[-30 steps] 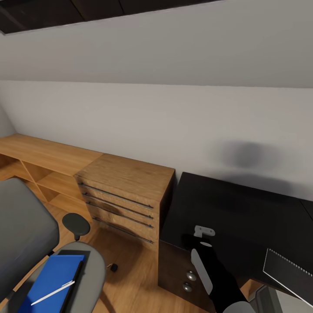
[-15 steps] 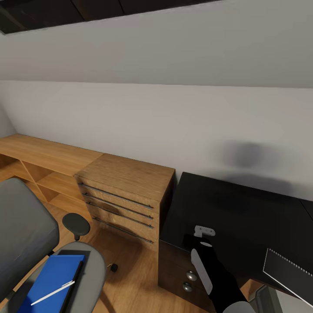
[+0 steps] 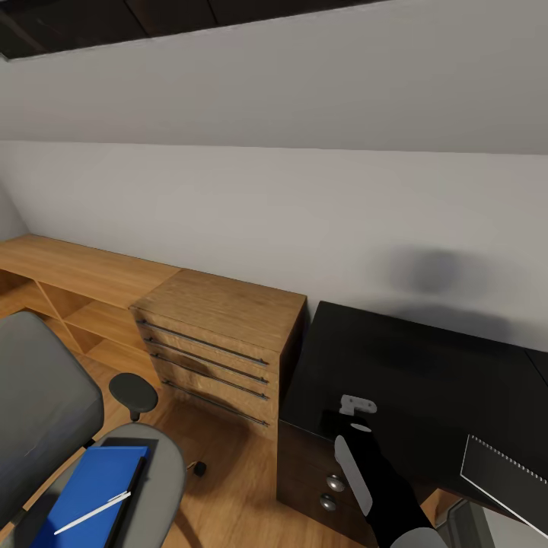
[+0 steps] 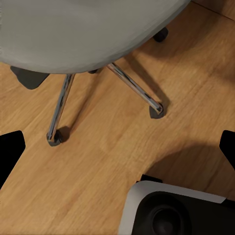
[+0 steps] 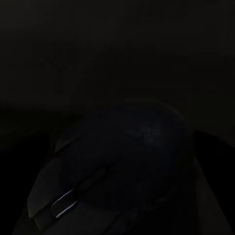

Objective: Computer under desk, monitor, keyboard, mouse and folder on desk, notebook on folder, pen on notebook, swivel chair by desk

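**Mouse beneath the right wrist at the desk's near corner; folder and pen waiting on the chair**

A small black mouse (image 5: pixel 122 166) sits close under the right wrist camera, dark against the black tabletop (image 3: pixel 426 365). Its rounded body lies directly ahead of the jaws, its long axis running diagonally across that view, scroll wheel toward one lower corner. In the head view the right gripper (image 3: pixel 356 405) hovers over the near corner of the desk, above the black drawer unit (image 3: pixel 312 472). Whether its jaws are wide, narrow or already around the mouse cannot be told — the wrist picture is too dark and the head view shows the gripper from behind.

The dark grey notebook (image 3: pixel 506 476) lies flat on the tabletop off to the right of that arm, its dotted binding edge facing the wall.

Well apart, to the left, the swivel chair (image 3: pixel 46 403) carries the blue folder (image 3: pixel 95 487) on its seat, with the white pen (image 3: pixel 93 512) lying slantwise across it. The left wrist camera looks down on the chair's chrome legs and the wooden floor (image 4: pixel 88 171); the left gripper's (image 4: pixel 117 152) dark fingertips (image 4: pixel 11 147) stand wide apart with nothing between them.

The right arm is clearly the nearer one to the mouse; the left is likely better placed for the folder. A wooden drawer chest (image 3: pixel 217 342) stands between chair and desk.
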Controlling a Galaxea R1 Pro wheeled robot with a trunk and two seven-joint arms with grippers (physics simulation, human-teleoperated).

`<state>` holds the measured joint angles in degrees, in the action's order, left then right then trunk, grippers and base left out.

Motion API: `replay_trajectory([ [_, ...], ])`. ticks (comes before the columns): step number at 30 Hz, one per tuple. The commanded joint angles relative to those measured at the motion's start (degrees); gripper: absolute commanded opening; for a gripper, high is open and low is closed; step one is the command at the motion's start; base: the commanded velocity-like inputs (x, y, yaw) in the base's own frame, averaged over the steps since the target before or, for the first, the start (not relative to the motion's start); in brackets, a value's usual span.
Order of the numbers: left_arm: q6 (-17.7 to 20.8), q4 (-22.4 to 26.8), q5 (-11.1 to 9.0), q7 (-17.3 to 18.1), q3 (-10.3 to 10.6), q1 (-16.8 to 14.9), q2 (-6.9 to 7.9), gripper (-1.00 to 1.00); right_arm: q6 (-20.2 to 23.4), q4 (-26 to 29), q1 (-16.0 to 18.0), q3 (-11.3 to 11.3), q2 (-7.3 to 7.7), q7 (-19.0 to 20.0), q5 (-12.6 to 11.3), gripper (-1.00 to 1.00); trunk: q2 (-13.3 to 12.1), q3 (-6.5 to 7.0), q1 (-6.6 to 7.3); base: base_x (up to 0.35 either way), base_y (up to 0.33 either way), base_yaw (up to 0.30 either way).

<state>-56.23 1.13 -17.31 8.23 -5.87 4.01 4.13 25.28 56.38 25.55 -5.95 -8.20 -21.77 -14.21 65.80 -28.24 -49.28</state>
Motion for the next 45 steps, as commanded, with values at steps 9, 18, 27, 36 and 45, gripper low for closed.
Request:
replay_trajectory([
  [9,0.07,0.1,-0.18,0.64,-0.46,0.04,0.71,1.0,0.92,0.48,0.03,0.16,0.18,-0.55,-0.78,-1.0,-1.97,0.85,1.09,0.0,0.0,0.0],
  [18,0.14,0.1,-0.18,0.65,-0.49,0.04,0.79,1.0,2.34,3.5,0.03,0.14,0.34,-0.55,-0.7,-1.0,-5.58,2.47,3.07,0.0,0.0,0.0],
  [27,0.16,0.1,-0.18,0.61,-0.47,0.04,0.78,1.0,8.09,9.7,0.03,0.1,0.42,-0.61,-0.63,-1.0,-9.19,4.08,5.05,0.0,0.0,0.0],
  [36,0.44,0.1,-0.18,0.64,-0.52,0.04,0.78,1.0,10.44,12.46,-0.05,-0.01,0.38,-0.64,-0.64,-1.0,-10.8,4.79,5.93,0.0,0.0,-0.112],
  [45,0.51,0.1,-0.18,0.62,-0.46,0.04,0.72,1.0,10.72,13.14,-0.06,-0.03,0.37,-0.64,-0.63,-1.0,-10.8,4.78,5.93,0.0,0.0,-0.053],
])
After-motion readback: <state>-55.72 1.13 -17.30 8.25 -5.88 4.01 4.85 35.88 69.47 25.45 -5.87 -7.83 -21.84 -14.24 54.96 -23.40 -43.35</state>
